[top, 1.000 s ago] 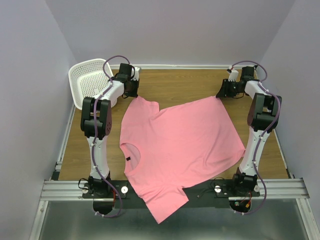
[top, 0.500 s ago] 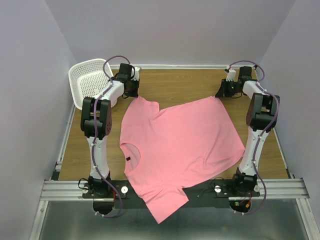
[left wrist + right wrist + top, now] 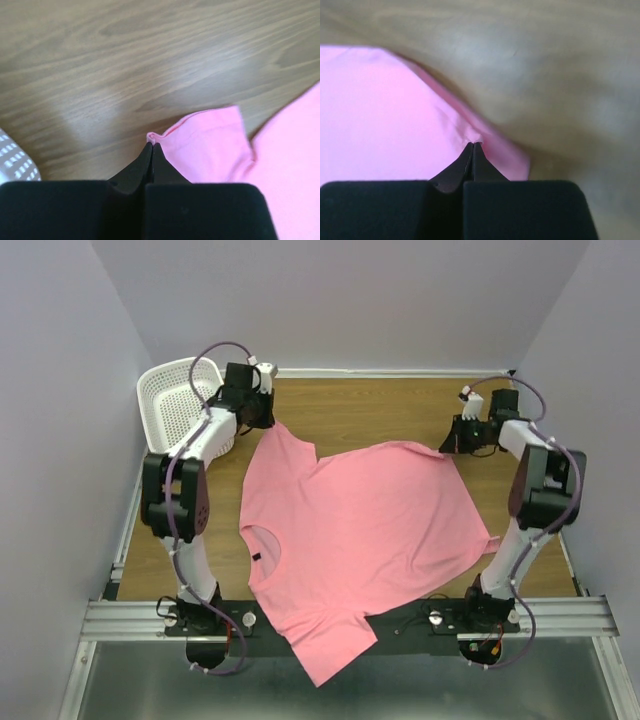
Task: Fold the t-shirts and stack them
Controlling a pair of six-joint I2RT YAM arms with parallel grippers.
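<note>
The pink t-shirt (image 3: 350, 530) lies spread on the wooden table, one sleeve hanging over the near edge. My left gripper (image 3: 268, 426) is shut on the edge of the far-left sleeve (image 3: 205, 145), a small fold of cloth pinched at its tips (image 3: 152, 144). At the far right, my right gripper (image 3: 447, 447) is shut on the shirt's far-right hem corner (image 3: 485, 140), the cloth bunched at its tips (image 3: 473, 144) and lifted slightly off the table.
A white perforated basket (image 3: 180, 400) stands tilted against the left wall at the far left; its corner shows in the left wrist view (image 3: 15, 162). Bare wooden table (image 3: 370, 410) stretches between the two grippers. Walls close in on three sides.
My right gripper has shut on the shirt's far-right corner and lifted it slightly. Both arms have shifted, and the far edge of the shirt is slacker near my right gripper.
</note>
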